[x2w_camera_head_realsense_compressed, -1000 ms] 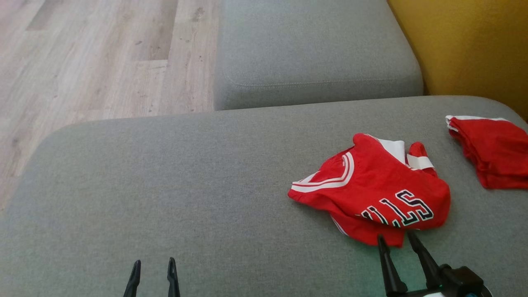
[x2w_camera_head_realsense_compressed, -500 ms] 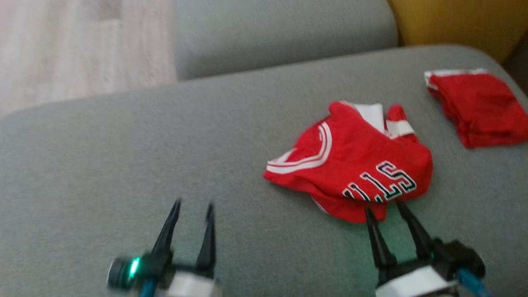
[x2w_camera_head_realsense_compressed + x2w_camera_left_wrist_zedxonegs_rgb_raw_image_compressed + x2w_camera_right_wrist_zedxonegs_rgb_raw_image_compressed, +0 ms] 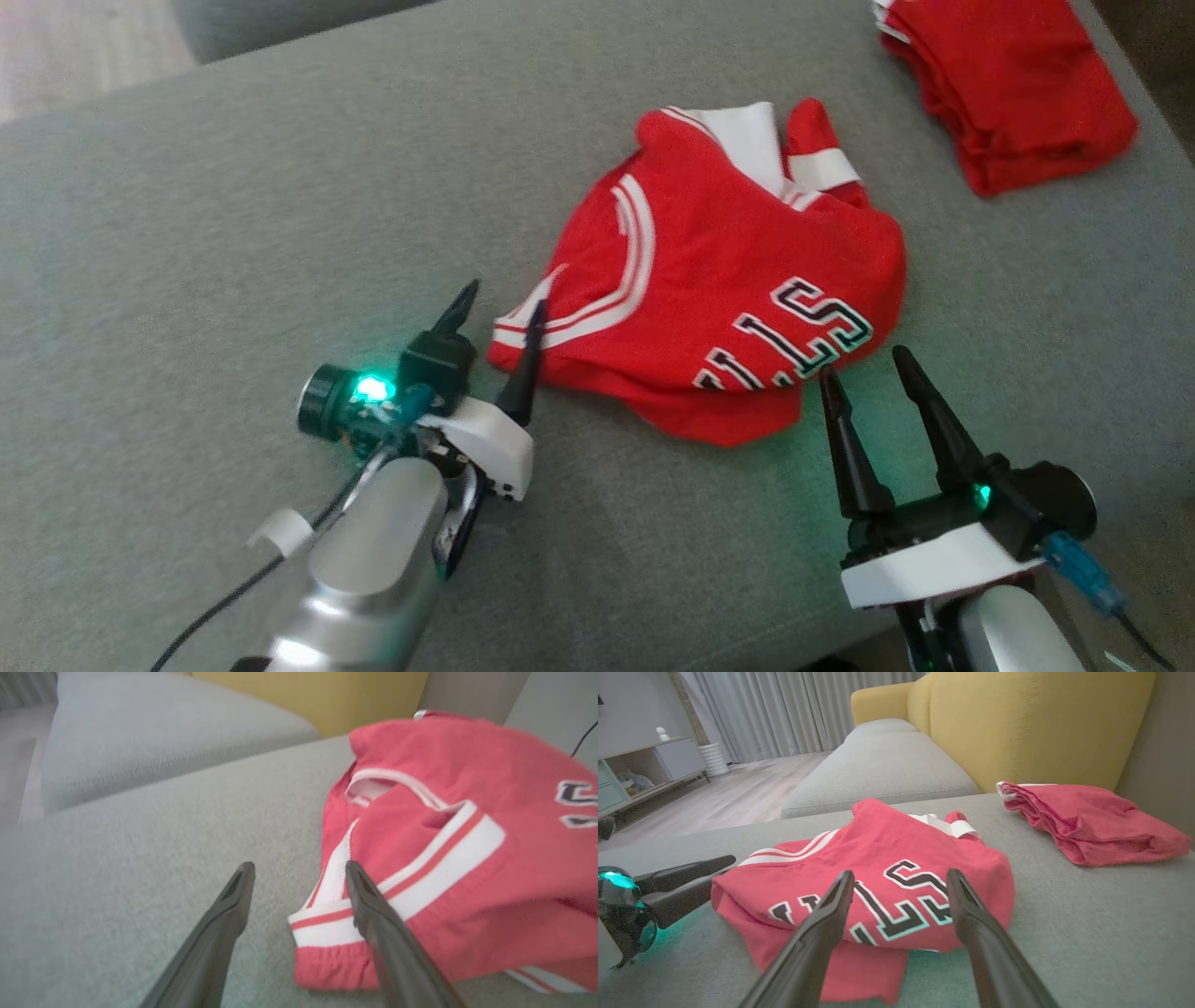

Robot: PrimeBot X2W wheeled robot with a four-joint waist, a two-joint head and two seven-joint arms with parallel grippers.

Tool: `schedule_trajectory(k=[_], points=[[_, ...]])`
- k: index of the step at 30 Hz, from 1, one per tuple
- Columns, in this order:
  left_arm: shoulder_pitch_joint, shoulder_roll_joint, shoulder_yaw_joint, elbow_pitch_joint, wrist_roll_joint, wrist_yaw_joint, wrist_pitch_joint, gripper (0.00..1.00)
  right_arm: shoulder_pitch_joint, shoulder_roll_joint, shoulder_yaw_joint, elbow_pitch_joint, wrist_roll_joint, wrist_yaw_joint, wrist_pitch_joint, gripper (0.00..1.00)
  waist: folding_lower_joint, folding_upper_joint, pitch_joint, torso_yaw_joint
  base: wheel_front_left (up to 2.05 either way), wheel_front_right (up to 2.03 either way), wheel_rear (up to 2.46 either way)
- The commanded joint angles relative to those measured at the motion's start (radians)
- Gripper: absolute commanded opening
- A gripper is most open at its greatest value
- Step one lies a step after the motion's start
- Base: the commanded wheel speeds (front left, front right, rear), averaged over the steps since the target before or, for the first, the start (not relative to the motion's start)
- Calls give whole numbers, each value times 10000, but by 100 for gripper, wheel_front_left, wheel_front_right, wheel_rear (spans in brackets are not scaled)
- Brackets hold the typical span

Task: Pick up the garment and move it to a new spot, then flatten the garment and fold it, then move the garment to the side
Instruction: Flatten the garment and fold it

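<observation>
Crumpled red jersey with white trim (image 3: 728, 280) lies on a grey fabric cushion (image 3: 233, 187). Left gripper's (image 3: 499, 308) spread fingers flank its striped corner; right gripper's (image 3: 864, 369) spread fingers sit just beside its lettered edge.

I've got the left hand (image 3: 505, 296) lower centre, the right hand (image 3: 862, 363) lower right, both pointing up-frame, fingers apart.

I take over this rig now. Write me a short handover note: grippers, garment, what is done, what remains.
Left gripper: open, at the striped edge of the jersey, nothing held.
Right gripper: open, at its lettered near edge, nothing held.
The jersey lies crumpled on the grey cushion; another red garment lies beyond it.
Done: nothing yet.
To do: pick up, move, flatten, fold, set aside.
</observation>
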Motion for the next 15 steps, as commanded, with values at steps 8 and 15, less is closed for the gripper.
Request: schedule_trajectory(k=[8,15], points=[[27,85,-882,587,-1552,659,1210,88,-173,-48,-49,-437,361,-9,-109,100,-4,0,407,-441,0,0,0],[344,85,-1860,173,-1995,449,1402,0,-214,-48,-82,-444,480,-9,-109,100,-4,0,291,-295,0,0,0]])
